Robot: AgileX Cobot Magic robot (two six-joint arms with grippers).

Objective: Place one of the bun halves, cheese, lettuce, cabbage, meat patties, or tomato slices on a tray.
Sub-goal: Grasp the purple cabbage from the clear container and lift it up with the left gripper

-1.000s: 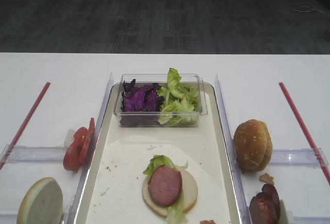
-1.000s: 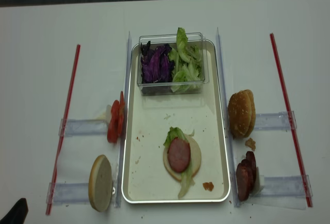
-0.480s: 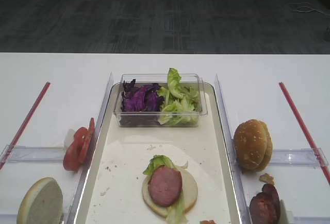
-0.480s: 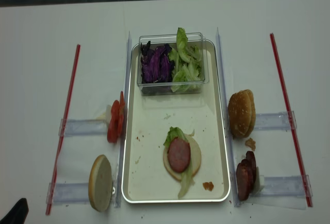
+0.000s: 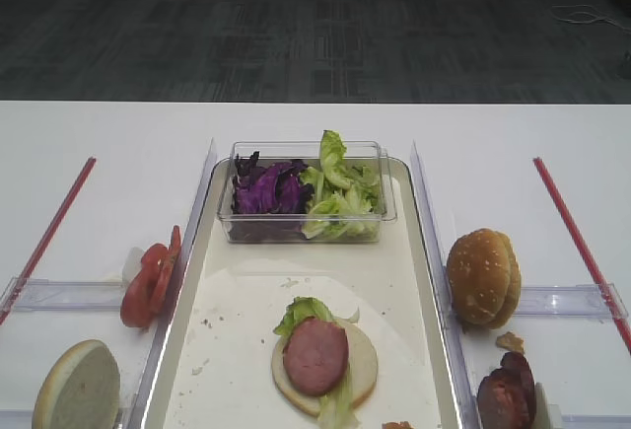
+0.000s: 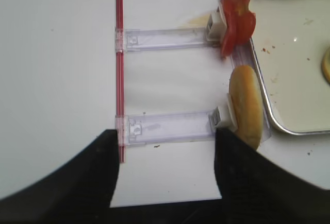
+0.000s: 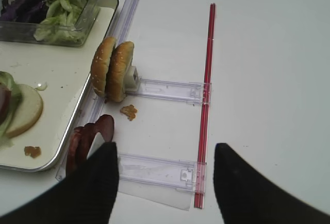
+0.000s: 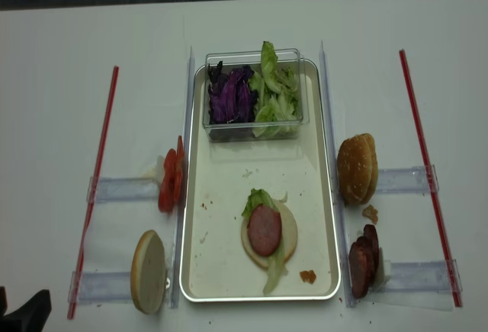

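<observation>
Lying flat on tray (image 8: 229, 187): bun half (image 8: 286, 234), patty (image 8: 264, 230) lengthwise.

White table (image 5: 118, 133), dark grey carpet (image 5: 315, 25) beyond

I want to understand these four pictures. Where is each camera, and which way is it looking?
Exterior high: above the table's near edge, looking across the cream rectangular tray; no robot shows.
Realsense: nearly overhead; dark left gripper in a corner.
Right wrist: on the right arm, facing the upright sesame bun halves; right gripper open.
Left wrist: facing the red tomato slices; its gripper open.
All share the tray.
</observation>
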